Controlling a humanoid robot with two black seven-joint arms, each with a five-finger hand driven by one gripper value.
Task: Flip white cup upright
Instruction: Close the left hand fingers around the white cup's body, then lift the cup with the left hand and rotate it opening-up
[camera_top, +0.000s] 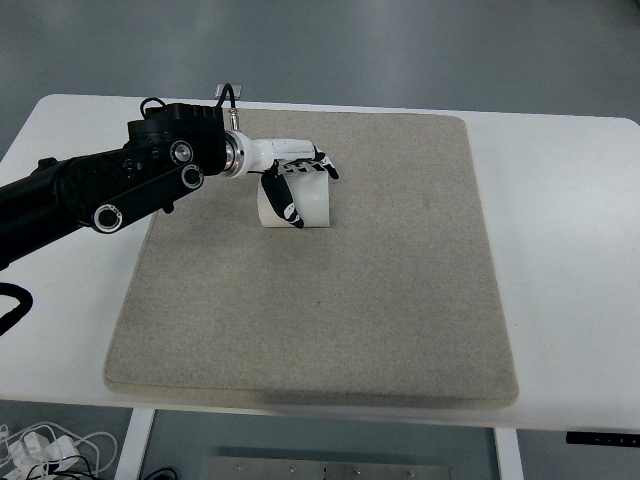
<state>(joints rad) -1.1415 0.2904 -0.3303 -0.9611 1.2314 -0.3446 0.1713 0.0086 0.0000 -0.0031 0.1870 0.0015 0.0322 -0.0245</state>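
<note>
A white cup (305, 200) lies on its side on the beige mat (330, 310) near its back left part. My left hand (295, 190) comes in from the left on a black arm (110, 190) and wraps around the cup. Its thumb (280, 203) lies across the cup's front and the other fingers (322, 162) curl over the back. The hand is shut on the cup. The right arm does not show.
The mat covers most of a white table (570, 250). White cables (45, 448) lie on the floor at the lower left. A dark strip (600, 438) sits under the table's front right edge.
</note>
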